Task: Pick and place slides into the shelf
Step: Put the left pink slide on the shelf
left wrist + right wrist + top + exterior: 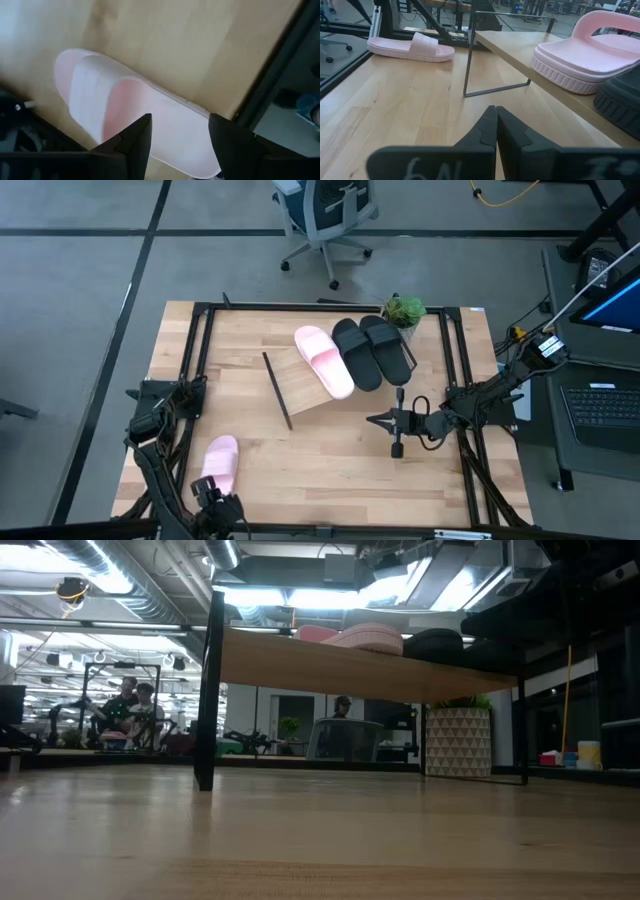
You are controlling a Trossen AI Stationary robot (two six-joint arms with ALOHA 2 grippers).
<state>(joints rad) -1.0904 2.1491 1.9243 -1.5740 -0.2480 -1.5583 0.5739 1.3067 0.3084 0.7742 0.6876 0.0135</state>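
High view: a light-wood table (330,460) framed in black rails fills the middle, on grey floor with an office chair (325,215) at the top. The shelf (300,385) sits centre, carrying one pink slide (324,361) and two black slides (373,350) on its right part; a potted plant (404,311) stands just beyond. A second pink slide (220,461) lies at lower left by the left gripper (212,492). The right gripper (375,419), right of centre, has its fingers pressed together, holding nothing.

Low view: the shelf's slanted board (350,665) crosses the upper frame on a black rod (208,690), a patterned planter (457,740) at right, and people (130,705) in the room at left.

Left wrist view: the fingers (135,142) stand apart over the pink slide's heel end (130,120) at the bottom, table edge at right.

Right wrist view: closed fingers (495,130) at bottom centre; the loose pink slide (410,46) upper left, the shelf (520,47) with its slides right.
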